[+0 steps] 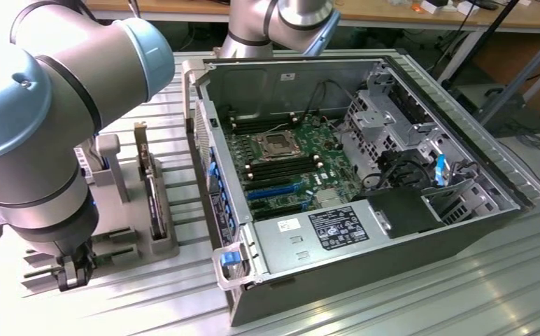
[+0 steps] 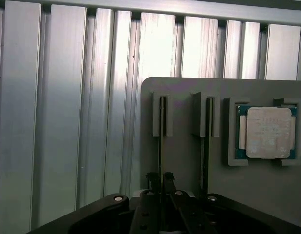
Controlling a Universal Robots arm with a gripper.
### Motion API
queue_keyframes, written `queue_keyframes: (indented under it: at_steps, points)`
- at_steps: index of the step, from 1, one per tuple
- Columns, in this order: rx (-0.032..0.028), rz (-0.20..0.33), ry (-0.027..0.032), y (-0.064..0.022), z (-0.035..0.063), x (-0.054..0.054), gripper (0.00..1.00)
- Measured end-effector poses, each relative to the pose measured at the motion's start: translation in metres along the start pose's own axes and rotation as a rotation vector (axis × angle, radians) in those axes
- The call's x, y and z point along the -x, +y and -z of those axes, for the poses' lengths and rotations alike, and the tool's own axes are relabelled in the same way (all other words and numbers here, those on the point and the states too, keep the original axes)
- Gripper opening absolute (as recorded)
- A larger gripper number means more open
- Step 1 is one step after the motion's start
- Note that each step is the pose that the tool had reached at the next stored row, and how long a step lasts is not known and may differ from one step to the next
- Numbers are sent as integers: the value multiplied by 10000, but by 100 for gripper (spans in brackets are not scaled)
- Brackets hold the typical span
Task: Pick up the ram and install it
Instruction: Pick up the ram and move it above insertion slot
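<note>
Robotics lab or workshop. A large grey-and-blue robot arm (image 1: 46, 140) stands over a table (image 1: 457, 301) of ribbed aluminium slats. On it sits a desktop computer case (image 1: 364, 276) with its side off and its circuit board (image 1: 289, 164) exposed, beside a grey parts holder (image 1: 125, 252). Behind are a wooden workbench (image 1: 392, 17), trailing cables (image 1: 463, 38) and a metal frame (image 1: 531, 77).

Counted: 1 open computer case (image 1: 392, 269), 1 motherboard (image 1: 294, 166), 2 robot arms (image 1: 46, 126), 1 gripper (image 2: 161, 179), 1 gray holder (image 2: 267, 195), 1 ram (image 2: 162, 139), 1 other thin slotted board (image 2: 207, 139), 1 square processor chip (image 2: 267, 132).
</note>
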State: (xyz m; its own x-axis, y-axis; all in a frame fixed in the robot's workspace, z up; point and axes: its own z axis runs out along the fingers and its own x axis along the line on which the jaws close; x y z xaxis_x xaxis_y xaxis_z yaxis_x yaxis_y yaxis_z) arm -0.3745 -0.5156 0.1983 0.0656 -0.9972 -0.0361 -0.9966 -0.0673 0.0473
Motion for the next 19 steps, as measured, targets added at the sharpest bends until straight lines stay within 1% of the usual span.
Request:
queue_keyframes:
  at_steps: [1,4,6,10,12,14,16,17,19]
  points:
    - [1,-1,0,0,1,0,14]
    - [1,-1,0,5,111,4,14]
    - [1,-1,1,10,202,7,14]
    - [1,0,0,21,449,16,14]
    - [1,0,1,25,525,19,14]
    - [0,0,0,29,622,23,14]
    - [0,0,4,35,751,28,14]
    - [2,-1,7,39,832,31,14]
    - [1,-1,11,43,922,35,14]
